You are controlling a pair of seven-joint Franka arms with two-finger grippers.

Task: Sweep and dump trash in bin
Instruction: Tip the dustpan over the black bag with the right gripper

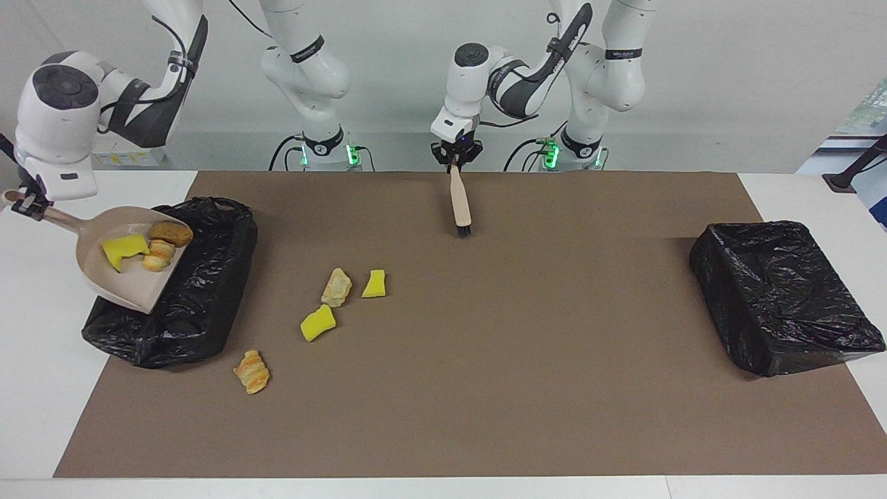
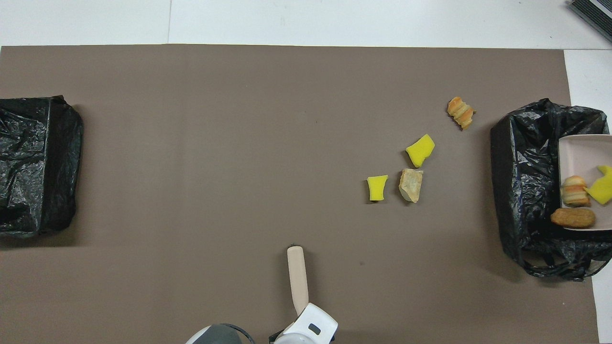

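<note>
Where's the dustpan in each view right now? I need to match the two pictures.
Facing view: dustpan at the picture's left edge, raised over the black bin bag, handle in the right gripper.
Overhead view: dustpan cut off at the right edge, over the same bag.
Shared landmark: that bag.

White arms w/ grey joints, black cables, green base LEDs

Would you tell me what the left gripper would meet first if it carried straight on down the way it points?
Probably the brown mat: the left gripper points down, shut on the brush, whose bristles hang just over bare mat.
</note>
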